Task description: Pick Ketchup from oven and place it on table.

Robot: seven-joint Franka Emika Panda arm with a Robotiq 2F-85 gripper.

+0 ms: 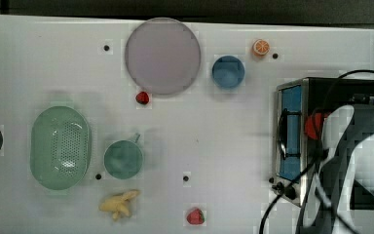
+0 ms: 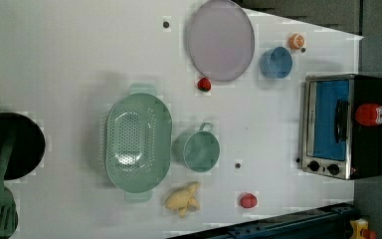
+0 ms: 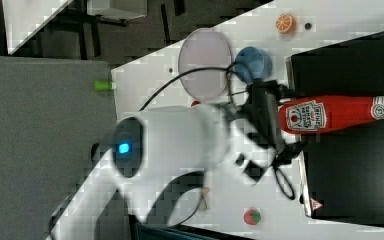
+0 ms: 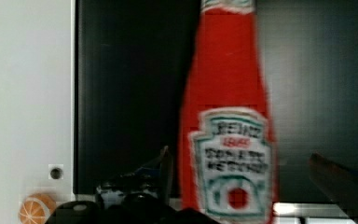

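Spread wide, the gripper (image 4: 242, 182) had its dark fingers (image 4: 161, 170) on either side of the ketchup (image 4: 228, 140), with gaps visible and no clamp on the labelled lower body. Ketchup lay on its side across the black top of the oven (image 3: 350, 175), cap pointing away from the arm (image 3: 180, 140) in the right view. Beyond the oven's silver-framed door, out on the table (image 1: 44, 68), sat a blue bowl (image 1: 228, 71), an orange slice (image 1: 261, 47) and a grey plate (image 1: 162, 55).
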